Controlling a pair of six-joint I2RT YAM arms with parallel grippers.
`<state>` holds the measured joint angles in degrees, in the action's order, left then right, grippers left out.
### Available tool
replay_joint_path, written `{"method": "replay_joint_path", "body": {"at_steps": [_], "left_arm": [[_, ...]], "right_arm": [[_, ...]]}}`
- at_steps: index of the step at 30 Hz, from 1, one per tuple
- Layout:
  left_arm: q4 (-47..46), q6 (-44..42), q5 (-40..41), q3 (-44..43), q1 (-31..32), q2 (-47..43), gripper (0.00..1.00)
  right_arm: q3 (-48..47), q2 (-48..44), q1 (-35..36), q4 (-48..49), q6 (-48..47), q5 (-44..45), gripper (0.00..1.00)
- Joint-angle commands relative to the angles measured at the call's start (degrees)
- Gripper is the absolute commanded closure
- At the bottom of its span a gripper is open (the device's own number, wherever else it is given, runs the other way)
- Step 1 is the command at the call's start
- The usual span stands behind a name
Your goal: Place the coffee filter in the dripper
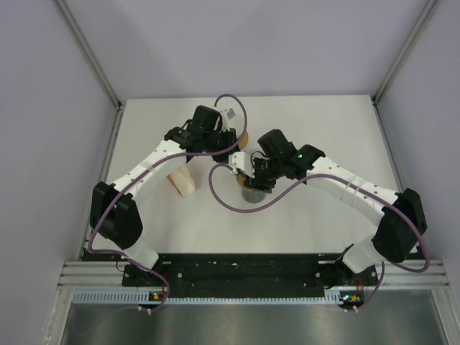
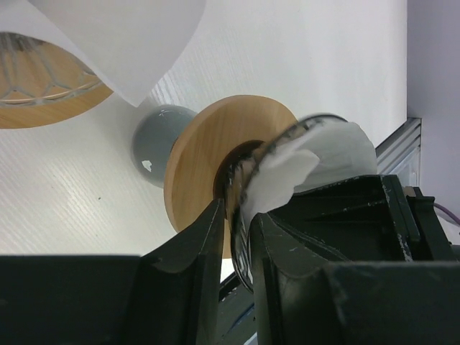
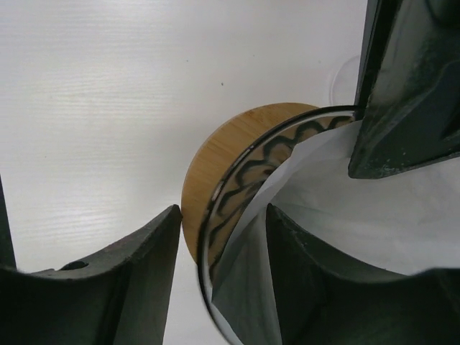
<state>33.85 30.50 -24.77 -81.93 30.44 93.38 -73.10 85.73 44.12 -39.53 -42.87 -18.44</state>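
The dripper (image 2: 201, 151) is a glass cone with a round wooden collar, held tipped on its side above the table. My left gripper (image 2: 237, 212) is shut on its glass rim. The white paper coffee filter (image 2: 330, 154) sits inside the cone, its edge reaching past the rim. In the right wrist view my right gripper (image 3: 223, 215) is open and straddles the rim: one finger is outside the dripper (image 3: 215, 158), the other inside the filter (image 3: 374, 208). From above, both grippers (image 1: 233, 140) (image 1: 250, 172) meet at the table's middle around the dripper (image 1: 243, 138).
A grey cup (image 1: 253, 194) stands on the table just under the right gripper and shows behind the collar (image 2: 152, 144). A stack of spare filters (image 1: 181, 180) sits left of centre, beside the left forearm. Purple cables loop over both arms.
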Motion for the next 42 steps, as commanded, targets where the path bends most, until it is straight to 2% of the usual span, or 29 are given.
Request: {"method": "replay_joint_path", "body": {"at_steps": [1,5,14,20,28,35,42], "left_arm": [[-2.29,0.17,-0.45,0.02,0.41,-1.19,0.74],[-2.47,-0.09,-0.19,-0.07,0.68,-1.45,0.74],[-2.38,-0.44,-0.19,-0.6,0.94,-1.54,0.74],[-1.06,-1.93,0.87,-2.88,0.94,-1.98,0.61],[-0.54,-2.73,0.52,-3.59,0.94,-2.07,0.51],[-0.09,-4.04,1.4,-4.38,0.94,-3.38,0.38],[0.43,-5.19,1.04,-5.61,0.94,-4.17,0.29]], "right_arm": [[-1.16,-2.58,-0.09,-1.6,0.59,-2.3,0.45],[-2.57,-4.52,-0.17,-1.43,1.74,-4.76,0.34],[-2.13,-9.53,-0.17,-0.37,2.88,-8.54,0.26],[-2.92,-11.38,-2.28,0.15,6.3,-12.06,0.25],[-2.22,-14.63,-7.38,4.9,12.46,-17.6,0.24],[-2.92,-15.33,-8.52,8.14,18.25,-15.76,0.24],[-3.28,-15.16,-9.58,12.8,26.25,-7.76,0.23]]}}
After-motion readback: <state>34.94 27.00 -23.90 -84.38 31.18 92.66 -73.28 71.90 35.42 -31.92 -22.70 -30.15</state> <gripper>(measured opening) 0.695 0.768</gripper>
